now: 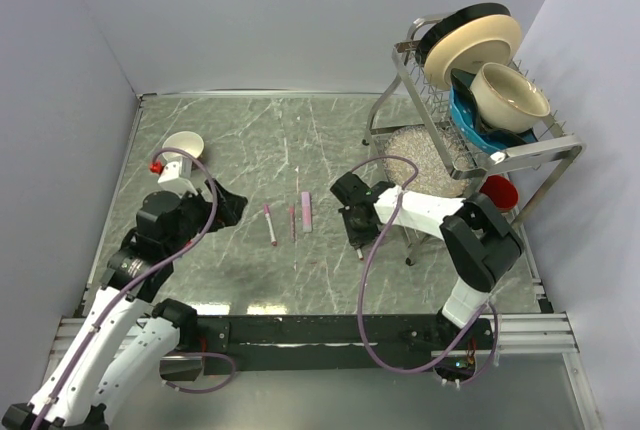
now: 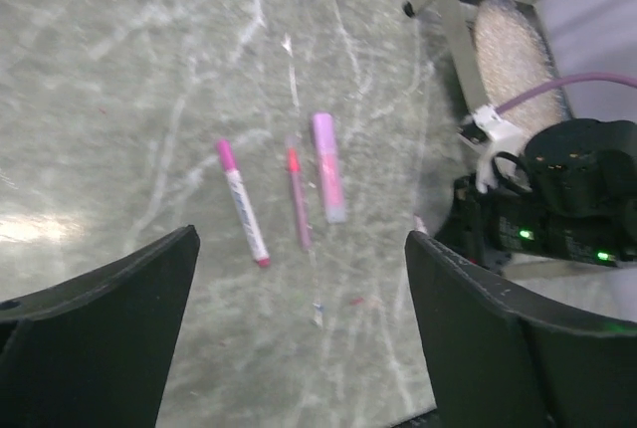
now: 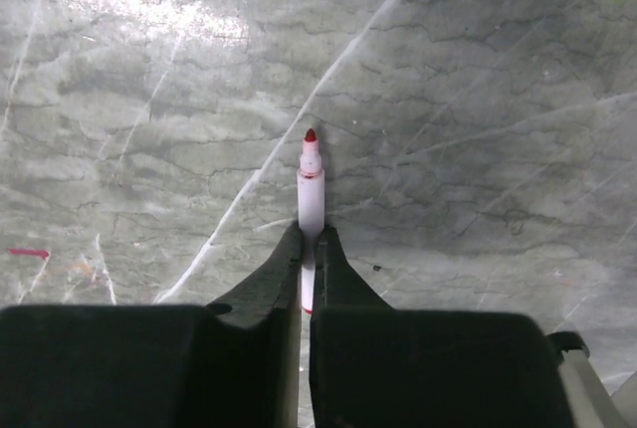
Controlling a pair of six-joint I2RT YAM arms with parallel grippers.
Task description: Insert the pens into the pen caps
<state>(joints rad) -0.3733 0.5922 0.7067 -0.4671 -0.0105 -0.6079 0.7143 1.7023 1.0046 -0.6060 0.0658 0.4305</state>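
Three pens lie side by side mid-table: a white pen with pink ends (image 2: 242, 201) (image 1: 270, 222), a thin pink-red pen (image 2: 298, 199) (image 1: 292, 220), and a thicker lilac-and-pink pen (image 2: 328, 167) (image 1: 306, 212). My left gripper (image 2: 302, 239) (image 1: 215, 200) hovers open to their left, with nothing between its black fingers (image 2: 119, 299). My right gripper (image 3: 310, 234) (image 1: 355, 225) sits to their right, shut on a white pen with a red tip (image 3: 310, 194) that points forward, low over the table. No separate pen caps show in these views.
A wire dish rack (image 1: 505, 155) with plates and a bowl stands at the back right, its legs near my right arm. A tub of pale granules (image 1: 420, 160) and a red cup (image 1: 498, 190) sit under it. A white cup (image 1: 183, 145) stands at the left.
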